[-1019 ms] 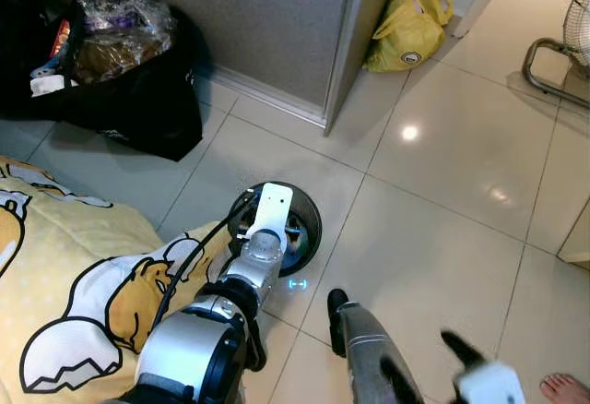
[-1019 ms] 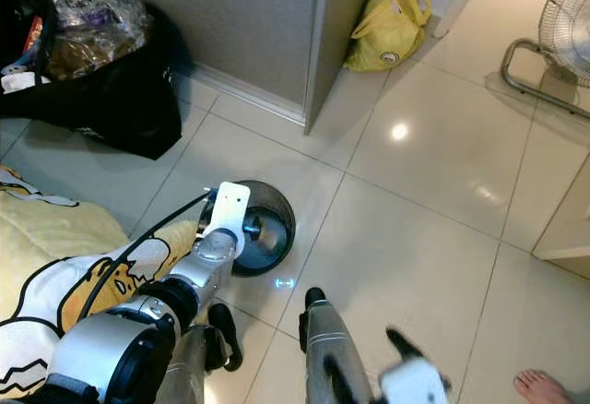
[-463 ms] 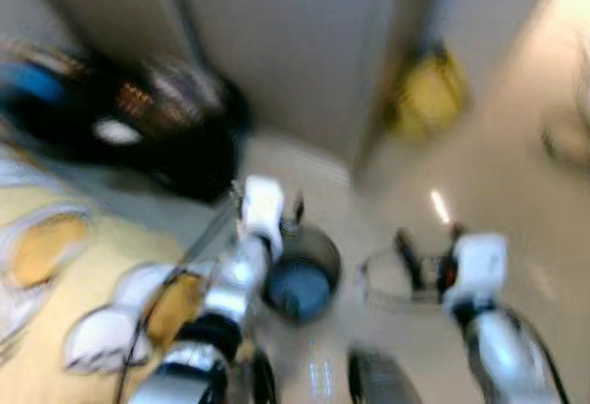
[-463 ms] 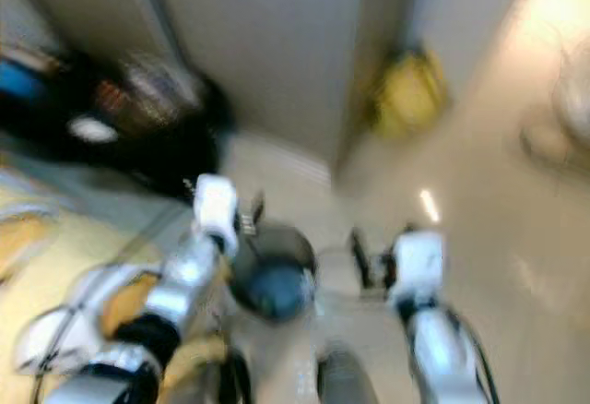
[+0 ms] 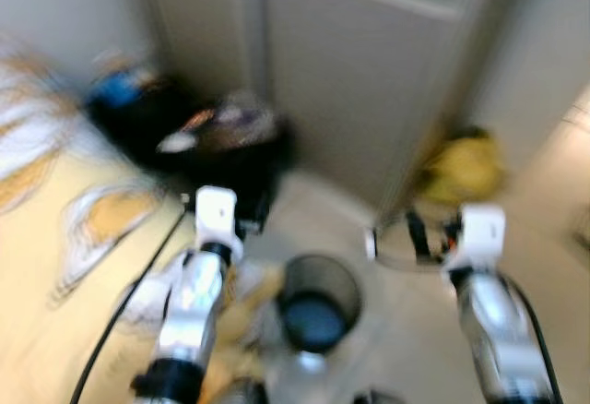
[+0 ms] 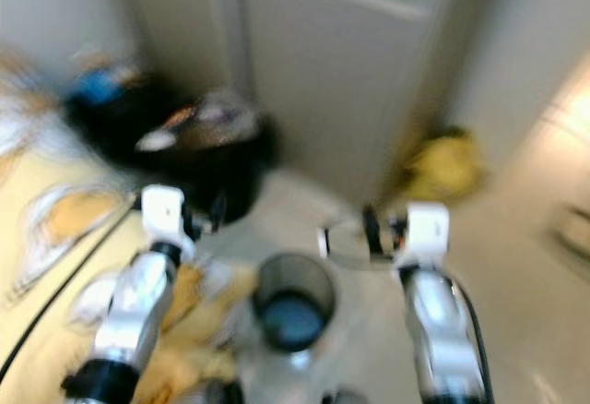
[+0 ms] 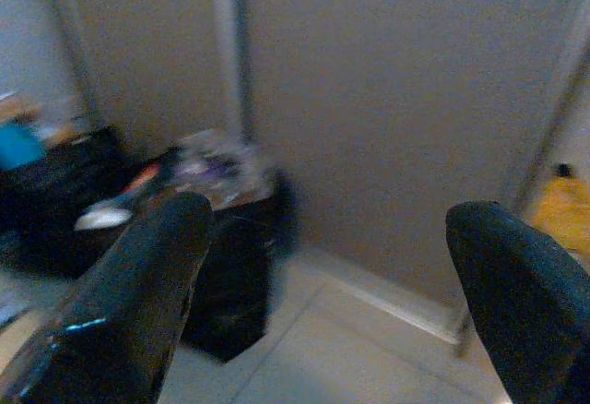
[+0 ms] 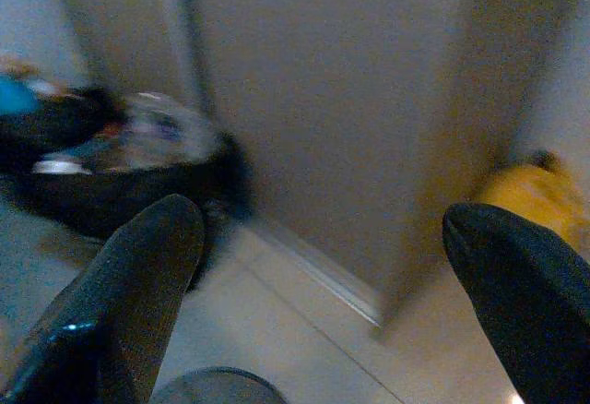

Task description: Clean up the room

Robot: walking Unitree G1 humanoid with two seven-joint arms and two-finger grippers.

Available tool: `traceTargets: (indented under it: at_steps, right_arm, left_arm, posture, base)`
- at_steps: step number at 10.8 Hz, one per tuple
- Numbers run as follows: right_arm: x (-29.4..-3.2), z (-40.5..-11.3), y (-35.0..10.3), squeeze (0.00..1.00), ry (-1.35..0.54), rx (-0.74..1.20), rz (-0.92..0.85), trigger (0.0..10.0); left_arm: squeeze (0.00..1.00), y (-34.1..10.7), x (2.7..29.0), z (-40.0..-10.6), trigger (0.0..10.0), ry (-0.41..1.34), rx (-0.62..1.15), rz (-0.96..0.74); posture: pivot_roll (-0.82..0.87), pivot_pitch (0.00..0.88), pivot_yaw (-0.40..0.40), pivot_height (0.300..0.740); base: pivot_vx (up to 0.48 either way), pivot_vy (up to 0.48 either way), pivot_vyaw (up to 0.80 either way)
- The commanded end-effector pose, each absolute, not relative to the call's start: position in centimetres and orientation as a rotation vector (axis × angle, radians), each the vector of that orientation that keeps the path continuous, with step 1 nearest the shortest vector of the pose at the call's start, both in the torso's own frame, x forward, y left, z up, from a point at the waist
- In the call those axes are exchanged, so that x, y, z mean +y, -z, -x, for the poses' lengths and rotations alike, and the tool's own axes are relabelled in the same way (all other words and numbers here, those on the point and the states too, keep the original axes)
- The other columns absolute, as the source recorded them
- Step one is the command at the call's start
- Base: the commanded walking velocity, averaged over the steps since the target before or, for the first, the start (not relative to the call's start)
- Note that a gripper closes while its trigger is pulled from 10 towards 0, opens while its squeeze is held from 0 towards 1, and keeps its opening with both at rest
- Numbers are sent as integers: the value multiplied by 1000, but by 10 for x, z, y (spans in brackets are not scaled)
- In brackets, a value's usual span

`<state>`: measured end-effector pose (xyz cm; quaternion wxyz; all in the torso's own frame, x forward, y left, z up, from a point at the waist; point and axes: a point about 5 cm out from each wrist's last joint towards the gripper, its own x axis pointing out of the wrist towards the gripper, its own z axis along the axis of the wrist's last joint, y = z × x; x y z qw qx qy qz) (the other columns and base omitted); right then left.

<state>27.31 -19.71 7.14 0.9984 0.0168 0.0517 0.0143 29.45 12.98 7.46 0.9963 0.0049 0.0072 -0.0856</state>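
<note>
In the left eye view the picture is blurred and sits higher than a second ago: the grey partition wall [image 5: 369,81] now takes up the upper half, which is the camera tilting, not the things shifting. Both arms are raised where earlier only the left reached forward. The left gripper [image 5: 247,219] is up beside the black bag stuffed with rubbish [image 5: 217,141]; the right gripper [image 5: 429,236] is level with it, just short of the yellow bag [image 5: 466,169] at the partition's corner. The dark round bin [image 5: 318,303] stands on the floor between and below the two grippers. The yellow cartoon blanket [image 5: 55,266] lies outside the left arm.

The right eye view shows bare pale tile floor [image 6: 525,293] open beyond the right arm.

In the left wrist view the fingers [image 7: 138,303] are spread wide with nothing between them, aimed at the partition's base and the black bag.

In the right wrist view the fingers [image 8: 129,284] are likewise parted and empty; the bin's rim shows just under them, the partition's edge ahead.
</note>
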Motion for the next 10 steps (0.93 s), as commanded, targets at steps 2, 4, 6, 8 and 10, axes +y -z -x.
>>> traceTargets:
  at_steps: [2, 4, 6, 8, 10]
  right_arm:
    - [-197, -279, -62, 0, -23, 121, -46, 10000]
    - [-198, -278, -55, 0, -3, 131, -51, 10000]
    - [-196, -273, -46, 0, -17, 145, -50, 10000]
    - [-185, -275, -44, 0, -53, 147, -67, 10000]
    - [-180, -277, -47, 0, -84, 119, -57, 10000]
  left_arm:
    - [0, -98, 114, -309, 10000, 218, -58, -3]
    - [0, -103, 106, -311, 10000, 259, -34, 19]
    - [0, -98, 102, -305, 10000, 284, -13, -16]
    - [0, -92, 110, -307, 10000, 233, 13, -7]
    - [0, -82, 133, -302, 10000, 138, 31, -13]
  posture:
    - [-32, 0, 22, 740]
    - [-44, 0, 36, 740]
    - [-41, 0, 38, 740]
    - [-26, 0, 30, 740]
    - [-22, 0, 33, 740]
  base:
    - [0, 0, 547]
    - [0, 236, 534]
    - [0, 456, 506]
    - [0, 0, 478]
    - [0, 0, 456]
